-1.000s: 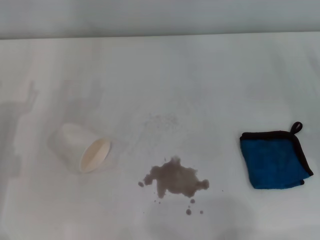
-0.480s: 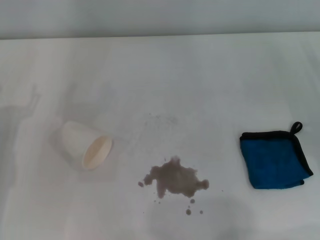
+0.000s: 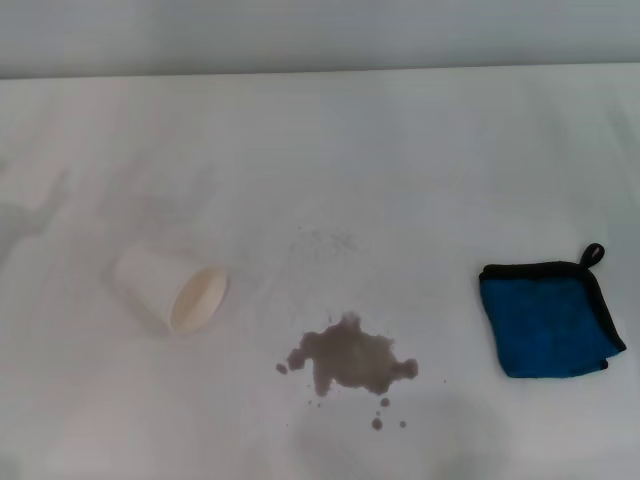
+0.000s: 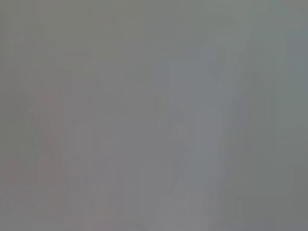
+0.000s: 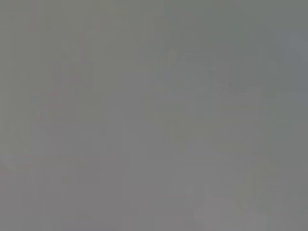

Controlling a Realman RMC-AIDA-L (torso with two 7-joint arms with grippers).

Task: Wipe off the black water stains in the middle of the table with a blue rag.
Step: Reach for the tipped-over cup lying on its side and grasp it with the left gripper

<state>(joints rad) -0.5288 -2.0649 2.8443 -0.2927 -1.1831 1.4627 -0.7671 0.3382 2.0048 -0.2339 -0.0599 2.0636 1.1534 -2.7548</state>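
On the plain white tabletop (image 3: 420,150): one grey-brown liquid splotch (image 3: 348,360) at centre with several small droplets at its 5 o'clock; one square bright-blue fluffy rag (image 3: 548,320), black-trimmed, lying flat at its 3 o'clock, well apart. One white paper cup (image 3: 172,290) tipped on its side at 9 o'clock, interior showing nothing inside. Neither gripper in view; open or closed state cannot be determined.

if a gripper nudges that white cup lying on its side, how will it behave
The white cup lies on its side on the table, so it would probably roll, likely curving since it tapers. It looks thin-walled, so probably light and easy to crush. Rolling rightward could carry it into the grey-brown water stains.
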